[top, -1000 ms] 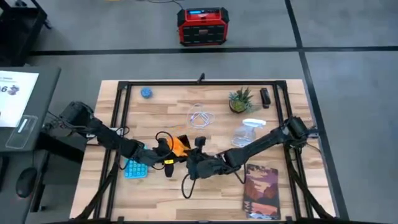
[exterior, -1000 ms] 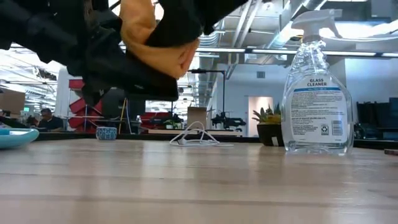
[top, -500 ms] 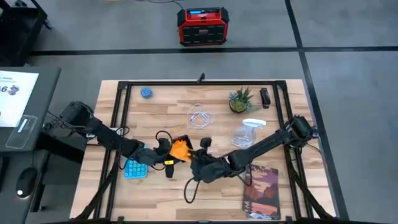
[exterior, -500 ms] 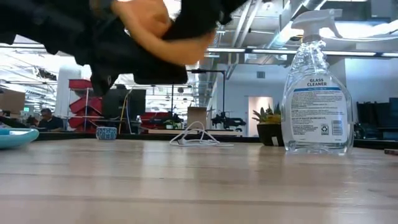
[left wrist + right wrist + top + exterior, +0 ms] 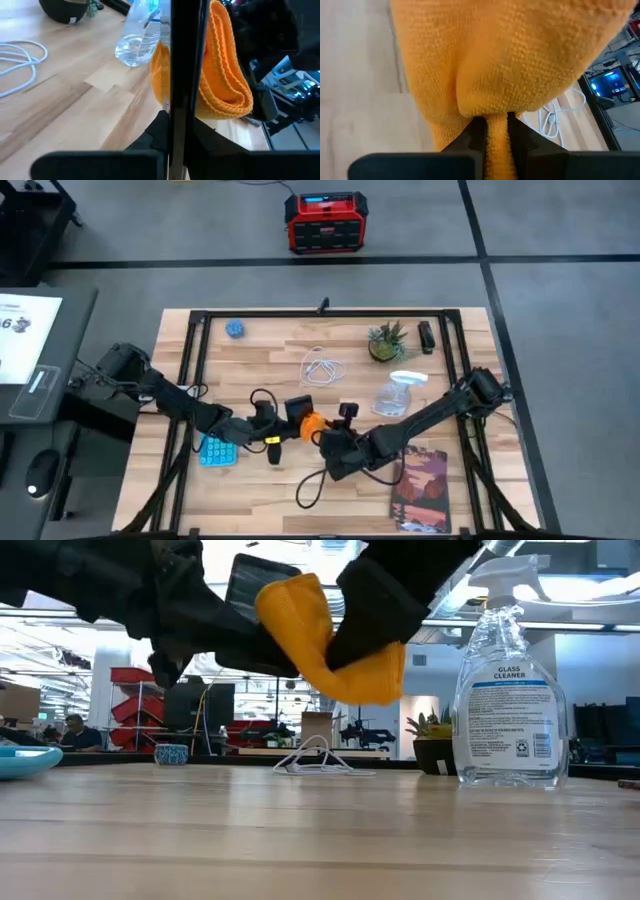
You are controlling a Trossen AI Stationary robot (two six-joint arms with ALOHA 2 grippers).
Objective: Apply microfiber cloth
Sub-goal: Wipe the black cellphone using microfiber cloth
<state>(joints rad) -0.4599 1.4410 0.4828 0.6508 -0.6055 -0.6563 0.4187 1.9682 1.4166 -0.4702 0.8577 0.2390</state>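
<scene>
My left gripper [image 5: 283, 420] holds a black smartphone [image 5: 298, 410] above the middle of the table. In the left wrist view the phone [image 5: 184, 60] shows edge-on as a dark bar. My right gripper [image 5: 322, 432] is shut on the orange microfiber cloth [image 5: 312, 423], just to the phone's right. In the low view the bunched cloth [image 5: 330, 640] hangs against the phone's right end [image 5: 255, 585], well above the tabletop. The cloth [image 5: 495, 55] fills the right wrist view. My left gripper pinches the smartphone's end [image 5: 181, 117] between its two fingers, one on each flat face. The fingers come level from the table's left. The phone stands on edge, lifted clear of the table. My right gripper pinches a bunched fold of the cloth [image 5: 494, 122] between its two fingers, several layers thick. It comes from the table's right, slanting. The cloth is lifted clear, bulges ahead of the fingers and lies against the phone.
A glass-cleaner spray bottle [image 5: 398, 392] stands right of centre, a blue tray [image 5: 217, 451] lies under the left arm, and a dark reddish book [image 5: 422, 485] lies near the right front. A white cable [image 5: 322, 368] and a potted plant [image 5: 385, 342] sit farther back.
My right gripper has drawn the cloth across the phone toward the table's right edge and a little down. The cloth, which covered the phone from above, now hangs at its right end, and the phone's dark face is uncovered. My left gripper has kept the phone where it was.
</scene>
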